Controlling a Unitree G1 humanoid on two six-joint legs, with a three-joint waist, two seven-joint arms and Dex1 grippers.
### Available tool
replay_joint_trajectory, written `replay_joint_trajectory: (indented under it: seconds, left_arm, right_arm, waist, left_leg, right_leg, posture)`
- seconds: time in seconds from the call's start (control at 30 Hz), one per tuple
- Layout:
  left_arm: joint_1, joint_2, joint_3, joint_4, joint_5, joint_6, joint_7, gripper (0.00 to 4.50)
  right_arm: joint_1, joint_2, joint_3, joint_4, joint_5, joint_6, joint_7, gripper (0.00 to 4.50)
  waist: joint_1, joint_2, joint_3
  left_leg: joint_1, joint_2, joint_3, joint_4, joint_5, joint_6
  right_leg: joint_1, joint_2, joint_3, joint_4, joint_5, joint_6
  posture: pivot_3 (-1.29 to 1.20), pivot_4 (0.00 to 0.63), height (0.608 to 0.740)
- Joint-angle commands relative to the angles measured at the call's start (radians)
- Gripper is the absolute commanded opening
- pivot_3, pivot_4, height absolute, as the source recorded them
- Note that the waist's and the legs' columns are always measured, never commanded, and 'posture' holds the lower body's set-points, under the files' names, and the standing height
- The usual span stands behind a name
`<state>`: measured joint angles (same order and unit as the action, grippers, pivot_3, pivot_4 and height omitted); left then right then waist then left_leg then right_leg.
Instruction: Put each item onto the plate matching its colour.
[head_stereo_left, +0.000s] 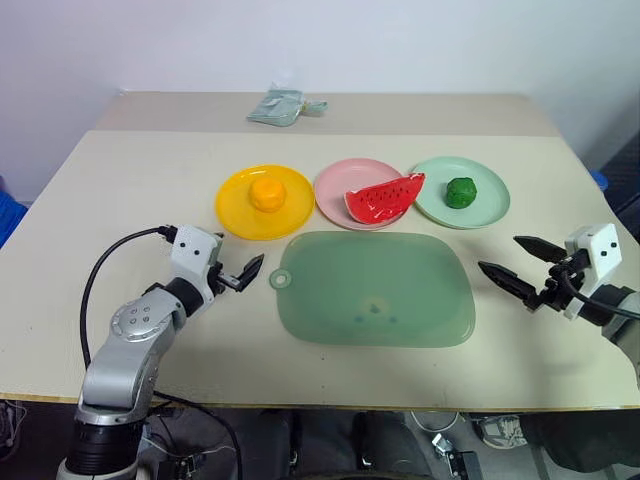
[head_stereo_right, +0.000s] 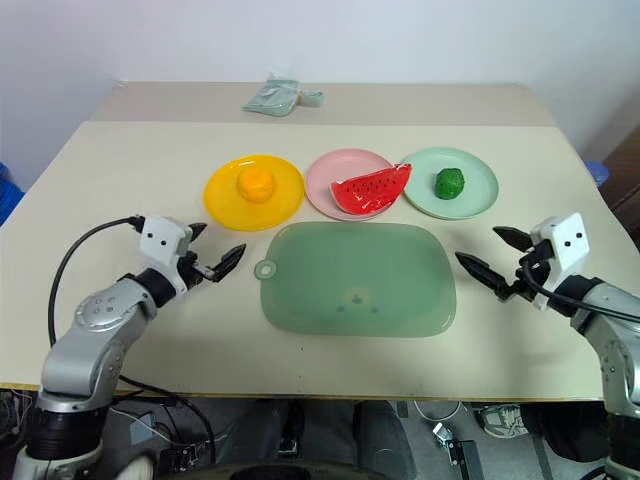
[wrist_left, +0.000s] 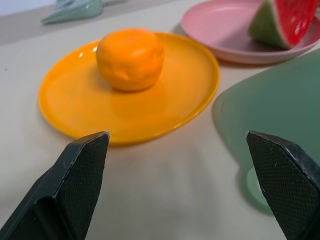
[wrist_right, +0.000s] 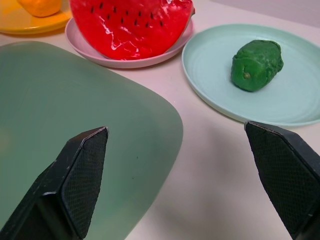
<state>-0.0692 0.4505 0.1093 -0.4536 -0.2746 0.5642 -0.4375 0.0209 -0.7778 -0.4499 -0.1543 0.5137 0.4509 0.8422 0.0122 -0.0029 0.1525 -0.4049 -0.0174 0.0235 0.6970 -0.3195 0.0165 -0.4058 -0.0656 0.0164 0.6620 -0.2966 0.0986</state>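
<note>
With all three toy foods sitting on plates of their own colour, both my end effectors hang empty over the table.

My left end effector (head_stereo_left: 240, 276) is spread wide and holds nothing, low above the table well back from its front edge, just beside the left end of the green mat (head_stereo_left: 375, 288); my right end effector (head_stereo_left: 516, 264) is likewise released, off the mat's right end. Along the far side of the mat, the orange fruit (head_stereo_left: 267, 194) rests mid-way on the yellow plate (head_stereo_left: 232, 212), the watermelon wedge (head_stereo_left: 384, 197) lies on the pink plate (head_stereo_left: 335, 180), its tip reaching over the rim, and the dark-green ball (head_stereo_left: 461, 192) sits on the mint green plate (head_stereo_left: 485, 210). A crumpled pale packet (head_stereo_left: 282, 105) lies near the table's far edge.
</note>
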Motion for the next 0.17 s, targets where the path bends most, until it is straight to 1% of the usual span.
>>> replay_joint_trajectory:
  seconds: [0.03,0.17]
  left_arm:
    - [0.021,0.017,0.032,-0.045,-0.019,0.0,-0.008,4.5]
    - [0.017,0.024,0.05,-0.049,-0.032,-0.003,-0.007,4.5]
  right_arm:
    - [-0.01,-0.01,-0.01,-0.005,0.004,-0.013,0.006,4.46]
    - [-0.05,-0.009,0.013,0.019,0.0,-0.018,0.004,4.46]
  waist:
    - [-0.001,0.0,0.0]
    - [-0.002,0.0,0.0]
  left_leg:
    - [0.0,0.0,0.0,0.0,0.0,0.0]
    - [0.0,0.0,0.0,-0.001,0.0,0.0]
  right_leg:
    - [0.0,0.0,0.0,0.0,0.0,0.0]
    - [0.0,0.0,0.0,0.0,0.0,0.0]
  posture:
    - [0.0,0.15,0.74]
    - [0.0,0.15,0.74]
